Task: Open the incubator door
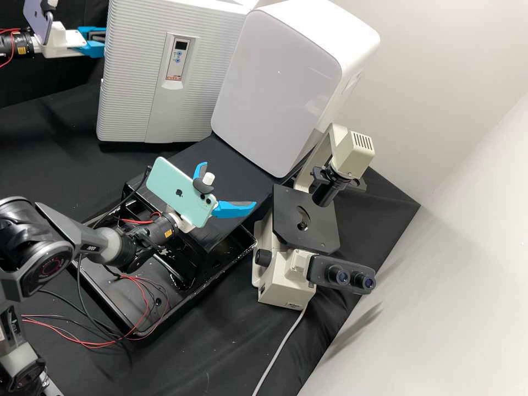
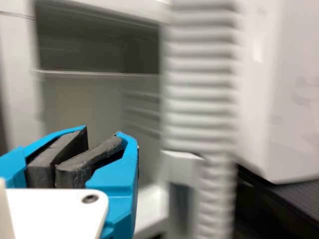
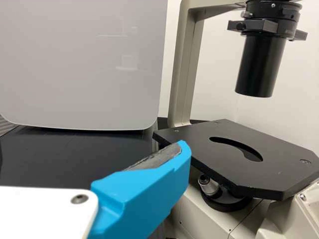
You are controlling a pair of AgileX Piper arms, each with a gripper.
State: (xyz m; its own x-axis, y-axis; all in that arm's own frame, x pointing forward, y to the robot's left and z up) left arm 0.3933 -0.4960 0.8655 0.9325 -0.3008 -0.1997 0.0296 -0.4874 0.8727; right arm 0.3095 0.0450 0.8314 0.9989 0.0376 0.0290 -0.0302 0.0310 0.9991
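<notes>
Left hand (image 1: 101, 39) closed beside incubator door (image 1: 129, 93); right hand (image 1: 228, 184) spread wide.

- Pale, plain wall (image 1: 456, 60) stands behind the bench.
- Second pale wall (image 1: 462, 286) adjoins along a slanting corner line.
- Bench carries a black cloth (image 1: 203, 352), visibly creased.
- Dark backdrop (image 1: 49, 85) occupies the high view's upper left.
- Soft shadow (image 1: 352, 330) falls beside the bench edge.

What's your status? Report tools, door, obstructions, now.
Left tool shut, beside the incubator door. Right tool open, near the microscope. Door open, shelf showing. White cabinet alongside may limit further swing.
</notes>
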